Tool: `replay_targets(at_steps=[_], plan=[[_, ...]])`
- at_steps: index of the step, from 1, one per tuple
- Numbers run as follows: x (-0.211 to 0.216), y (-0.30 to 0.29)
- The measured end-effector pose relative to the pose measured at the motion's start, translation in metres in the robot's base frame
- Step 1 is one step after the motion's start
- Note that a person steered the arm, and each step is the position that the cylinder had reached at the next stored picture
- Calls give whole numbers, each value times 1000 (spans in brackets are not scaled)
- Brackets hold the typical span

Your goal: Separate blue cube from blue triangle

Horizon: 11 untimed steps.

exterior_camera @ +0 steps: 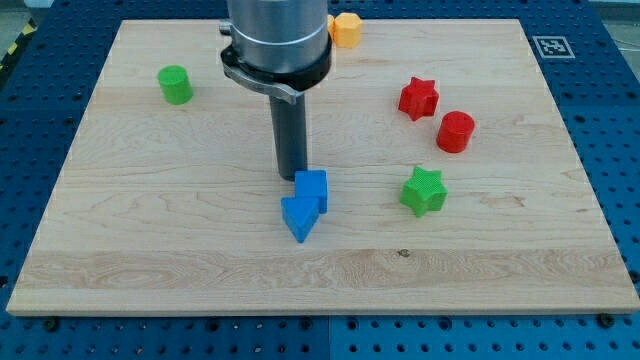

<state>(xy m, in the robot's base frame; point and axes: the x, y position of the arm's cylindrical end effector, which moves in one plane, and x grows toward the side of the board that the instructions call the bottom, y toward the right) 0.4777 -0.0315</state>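
Claw state impossible to tell: only my tip (pixel 292 178) in sight, the lower end of a straight dark rod, down on the wooden counter (pixel 100 250). Planted just beside the blue cube (pixel 312 188), at its upper-left corner, touching or very nearly so. Blue cube near the middle of the counter, pressed against the blue triangle (pixel 299 217), which sits just below it and slightly to the view's left, point toward the view's bottom. Green star (pixel 423 191) off to the view's right of the pair, clearly apart. Red star (pixel 418 98) and red cylinder (pixel 455 131) higher on the right, near each other. Green cylinder (pixel 175 85) upper left. Orange block (pixel 345 29) at the top edge, partly hidden behind the arm.
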Motion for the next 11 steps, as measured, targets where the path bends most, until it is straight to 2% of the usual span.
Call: replay_targets(at_steps=[3,4,6,8,11], plan=[[-3,-1],[-18,-39],[14,-39],[43,9],[27,10]])
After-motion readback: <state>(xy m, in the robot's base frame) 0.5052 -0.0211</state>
